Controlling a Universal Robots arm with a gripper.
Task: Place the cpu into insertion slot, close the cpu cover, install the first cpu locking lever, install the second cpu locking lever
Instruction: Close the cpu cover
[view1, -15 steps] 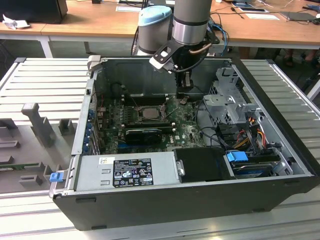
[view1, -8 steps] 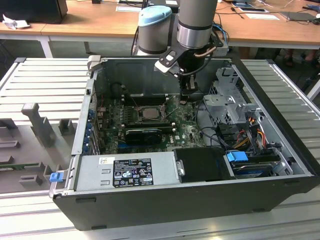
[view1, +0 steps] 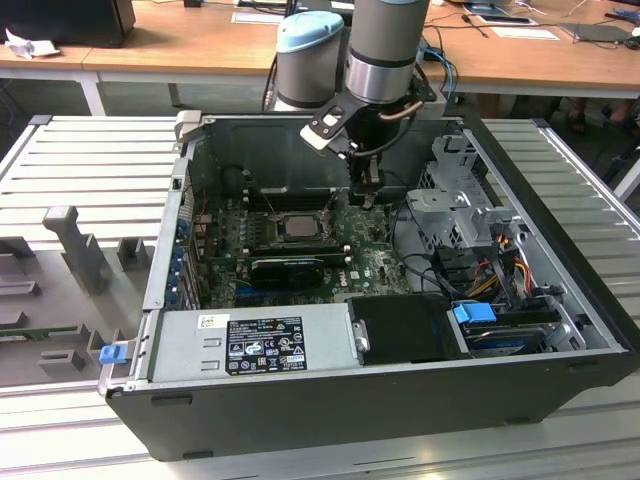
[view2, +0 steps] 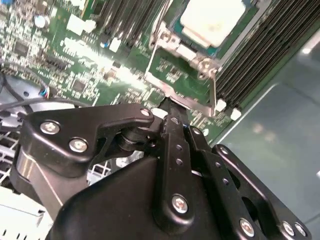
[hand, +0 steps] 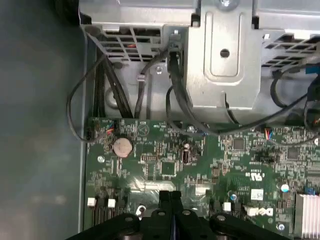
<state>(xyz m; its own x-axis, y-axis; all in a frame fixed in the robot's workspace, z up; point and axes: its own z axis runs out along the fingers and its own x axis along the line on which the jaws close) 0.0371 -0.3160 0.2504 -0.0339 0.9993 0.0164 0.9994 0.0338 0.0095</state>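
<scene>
Green circuit board (hand: 165, 167), pale silver cpu (view2: 212, 20) — black gripper (hand: 170, 196)

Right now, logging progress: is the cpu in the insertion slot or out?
In: the cpu lies flat inside the insertion slot, with the cpu cover framing it.

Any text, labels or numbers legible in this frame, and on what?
Nothing can be quoted reliably.
Black label on the power supply: print too small to read.
White sticker beside it: too small to read.
White markings on the circuit board: too small to read.
</scene>
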